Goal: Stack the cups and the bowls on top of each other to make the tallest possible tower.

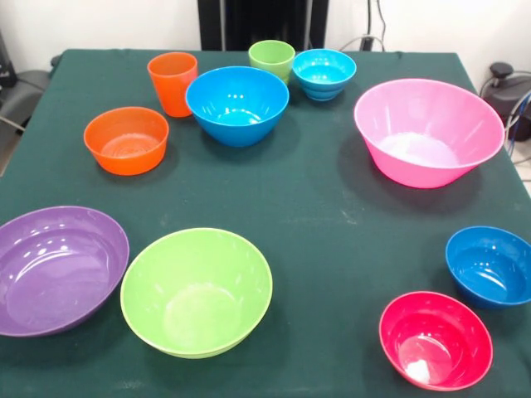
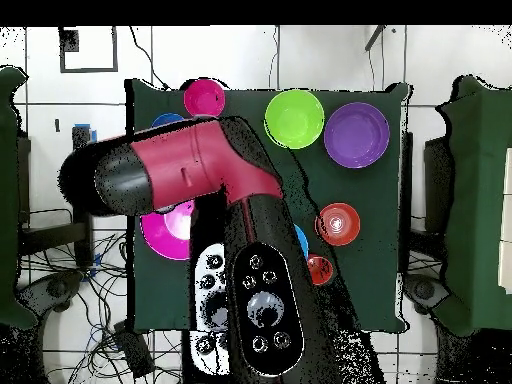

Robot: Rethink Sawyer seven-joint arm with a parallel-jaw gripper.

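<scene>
The gripper does not show in either view, so I cannot tell if it is wide, narrow or holding something. Only the red and black arm (image 2: 190, 170) is seen, in the overhead view, and I give the places from it.

Nothing is stacked; every piece stands alone and open side up on the green table (image 1: 332, 207). The pink bowl (image 1: 429, 131) lies partly under the arm's elbow. The large blue bowl (image 1: 237, 104) is almost all hidden under the arm. Just beside this bowl are the orange cup (image 1: 172, 81) and the green cup (image 1: 271, 58), and the light blue small bowl (image 1: 323, 73) stands close to the green cup. The orange bowl (image 1: 126, 139) is near the orange cup, clear of the arm. Beyond the arm, on the side away from the base, are the purple bowl (image 1: 58, 269), the lime green bowl (image 1: 197, 290), the red bowl (image 1: 436, 340) and the dark blue small bowl (image 1: 491, 265).
</scene>
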